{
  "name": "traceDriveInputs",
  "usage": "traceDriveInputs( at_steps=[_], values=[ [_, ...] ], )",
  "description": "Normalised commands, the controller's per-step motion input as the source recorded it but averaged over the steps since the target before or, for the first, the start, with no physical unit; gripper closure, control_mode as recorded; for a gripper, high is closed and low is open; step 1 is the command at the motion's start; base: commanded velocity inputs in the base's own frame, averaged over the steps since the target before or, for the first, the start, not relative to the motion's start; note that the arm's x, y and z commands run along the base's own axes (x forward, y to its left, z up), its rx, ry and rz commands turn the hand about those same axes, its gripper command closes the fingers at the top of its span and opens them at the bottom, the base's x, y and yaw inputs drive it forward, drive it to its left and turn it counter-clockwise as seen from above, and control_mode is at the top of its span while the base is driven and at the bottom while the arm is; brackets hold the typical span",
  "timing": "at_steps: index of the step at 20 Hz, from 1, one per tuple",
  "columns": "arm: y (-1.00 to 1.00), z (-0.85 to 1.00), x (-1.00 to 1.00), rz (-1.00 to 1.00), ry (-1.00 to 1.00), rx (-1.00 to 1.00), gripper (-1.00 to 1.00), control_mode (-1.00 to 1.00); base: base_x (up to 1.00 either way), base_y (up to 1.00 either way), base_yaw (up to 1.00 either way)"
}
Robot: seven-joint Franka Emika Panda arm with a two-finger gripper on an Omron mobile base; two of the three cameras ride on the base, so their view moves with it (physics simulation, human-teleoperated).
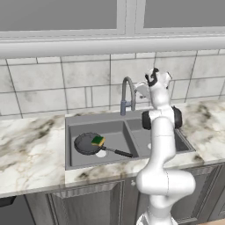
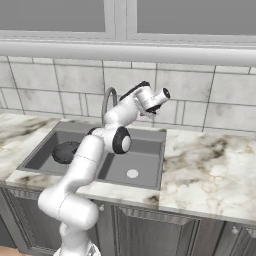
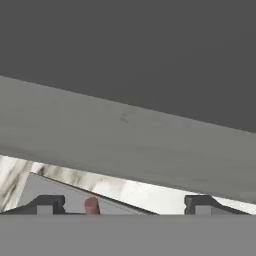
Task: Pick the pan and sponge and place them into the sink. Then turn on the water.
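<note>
Right, I see the frying pan lying in the left basin of the sink, its handle reaching toward the divider, and the green-topped sponge resting on the pan's rim. My tool is raised beside the arched faucet, above the marble surface; its fingertips stand spread wide, pinching nothing.

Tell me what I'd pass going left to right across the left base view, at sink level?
Marble counter → pan lying in the sink's left basin → sponge resting on the pan's right side → faucet → white robot arm.
</note>
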Motion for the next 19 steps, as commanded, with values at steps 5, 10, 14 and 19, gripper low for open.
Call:
traceDriveInputs(
  at_steps=[5, 10, 14, 19],
  values=[
    [-1.0, -0.03, 0.58, -0.14, 0.0, 0.14, -1.0, -1.0, 0.0, 0.0, 0.0],
    [-0.19, -0.01, 0.37, -0.11, 0.0, 0.01, -1.0, -1.0, 0.0, 0.0, 0.0],
    [0.56, 0.86, 0.03, -0.08, -0.04, -0.22, -1.0, -1.0, 0.0, 0.0, 0.0],
    [0.61, 0.92, 0.04, -0.08, -0.02, -0.22, -1.0, -1.0, 0.0, 0.0, 0.0]
  ],
)
